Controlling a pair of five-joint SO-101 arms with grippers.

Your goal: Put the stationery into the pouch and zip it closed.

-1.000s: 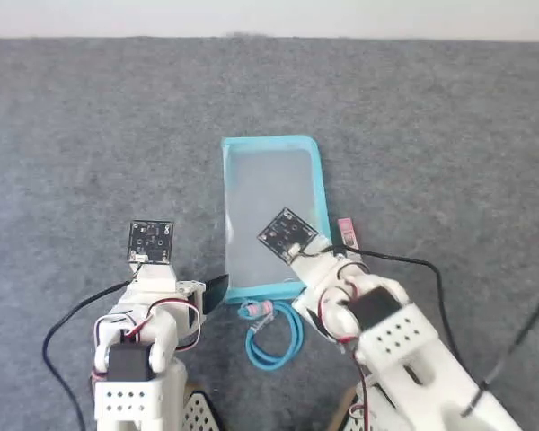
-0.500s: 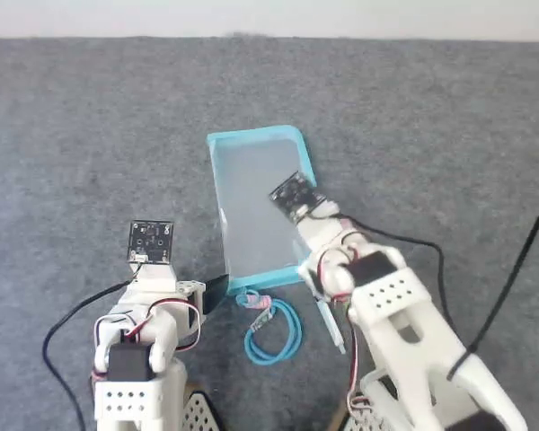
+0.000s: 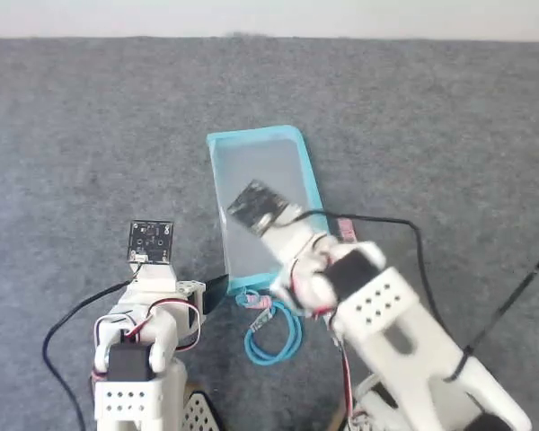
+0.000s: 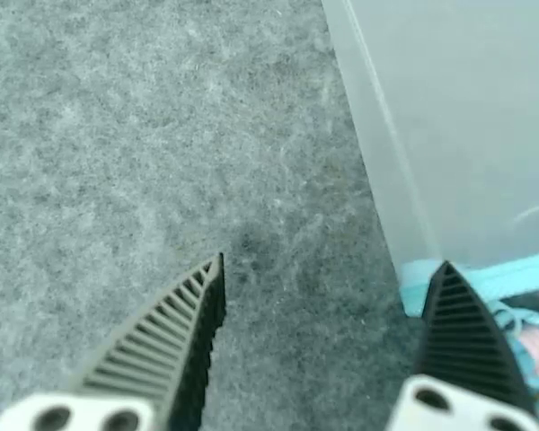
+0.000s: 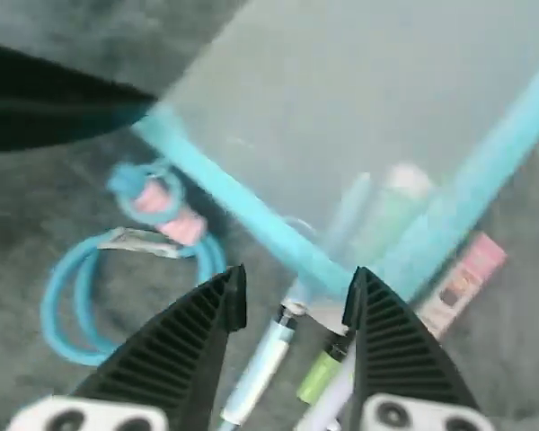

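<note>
**Pens halfway into the pouch**

The pouch (image 3: 260,193) lies mid-table, with pens (image 5: 260,359) sticking out of its near edge. The right gripper (image 5: 296,274) hangs above them, jaws partly apart. The left gripper (image 4: 331,263), spread wide, sits at the pouch's near-left corner. A blue cord (image 3: 274,337) lies just nearer.
</note>
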